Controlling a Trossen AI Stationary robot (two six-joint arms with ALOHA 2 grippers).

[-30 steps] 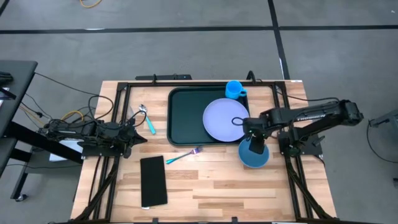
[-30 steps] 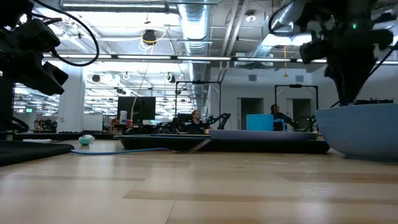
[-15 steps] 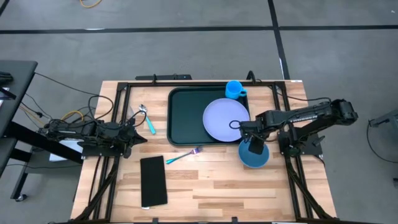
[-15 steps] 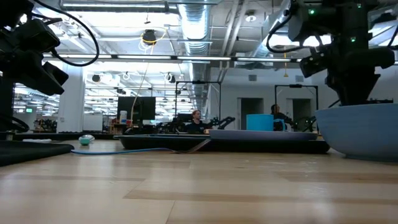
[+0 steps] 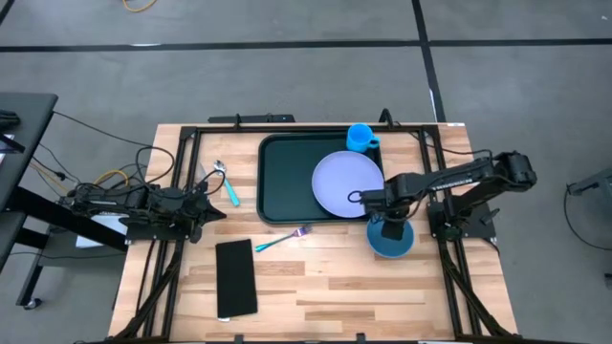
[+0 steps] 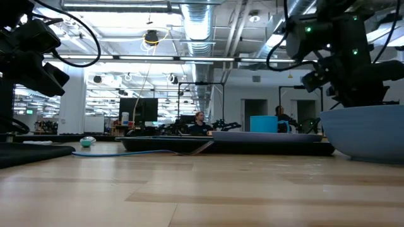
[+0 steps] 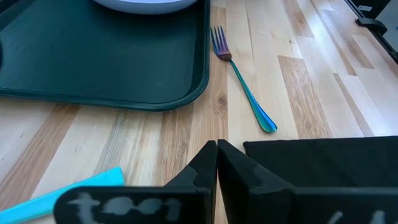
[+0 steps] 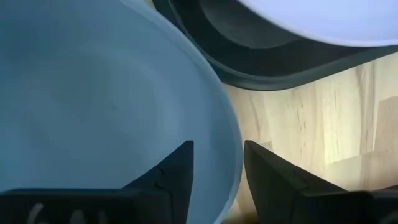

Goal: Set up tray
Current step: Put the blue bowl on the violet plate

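Observation:
The dark green tray (image 5: pixel 287 177) lies at the table's far middle, with a lavender plate (image 5: pixel 346 183) in its right half and a blue cup (image 5: pixel 360 137) in its far right corner. A blue bowl (image 5: pixel 392 241) stands on the wood just off the tray's near right corner. My right gripper (image 8: pixel 217 149) points down over the bowl (image 8: pixel 93 93), open. One finger is inside and one outside the rim (image 8: pixel 231 140) on the side toward the tray; I see no touch. My left gripper (image 7: pixel 216 144) rests shut at the table's left (image 5: pixel 215 205).
A fork (image 5: pixel 280 239) lies near the tray's front edge, and a spoon with a turquoise handle (image 5: pixel 228 183) lies left of the tray. A flat black rectangle (image 5: pixel 236 277) lies at the near left. Bare wood stretches along the near edge.
My right gripper has sunk toward the bowl and shifted a little toward the table's left edge. Its fingers now reach below the bowl's rim in the low view. The bowl has stayed in place.

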